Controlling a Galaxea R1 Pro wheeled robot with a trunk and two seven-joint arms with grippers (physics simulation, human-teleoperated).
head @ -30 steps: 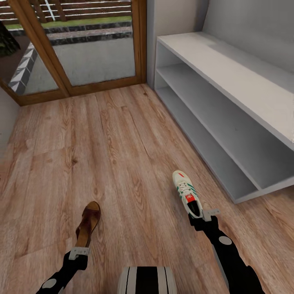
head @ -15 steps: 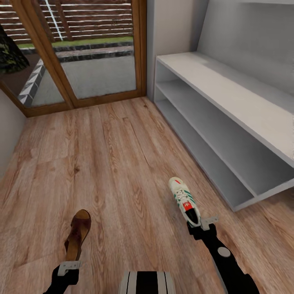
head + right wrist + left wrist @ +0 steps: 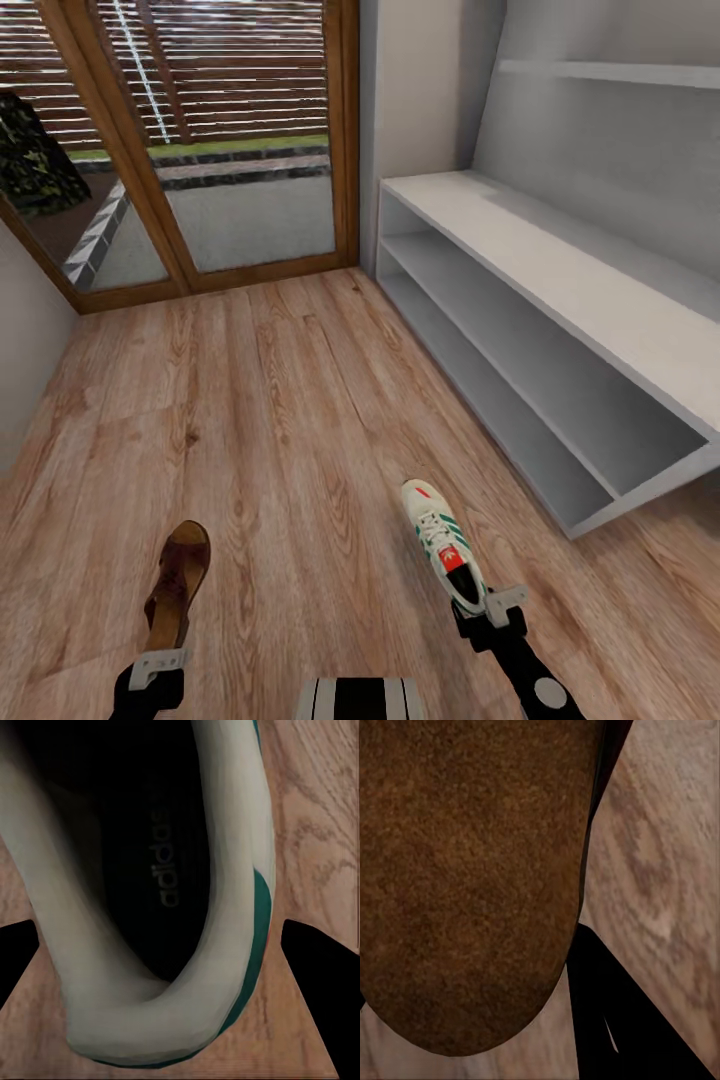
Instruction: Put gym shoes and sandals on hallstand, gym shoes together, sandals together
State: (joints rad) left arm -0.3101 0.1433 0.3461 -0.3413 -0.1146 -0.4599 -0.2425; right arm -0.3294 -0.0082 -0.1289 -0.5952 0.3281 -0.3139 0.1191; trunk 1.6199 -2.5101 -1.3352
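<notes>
Two shoes ride low over the corridor floor (image 3: pixel 260 400): the left gripper (image 3: pixel 155 668) has its jaws pinching a brown sandal (image 3: pixel 175 585) by the heel, the right gripper (image 3: pixel 492 608) a white, green-striped gym shoe (image 3: pixel 440 545). Carrying looks under way; next, reach toward the hallstand (image 3: pixel 560 290) ahead on the right, shelves bare.

Wood-framed glass doors (image 3: pixel 200 150) face a slatted fence (image 3: pixel 230 90) outside — pale grey walls (image 3: pixel 420 90), daylight coming in.

Wood-framed glass door (image 3: pixel 200 150); slatted fence (image 3: pixel 230 80) outside.
</notes>
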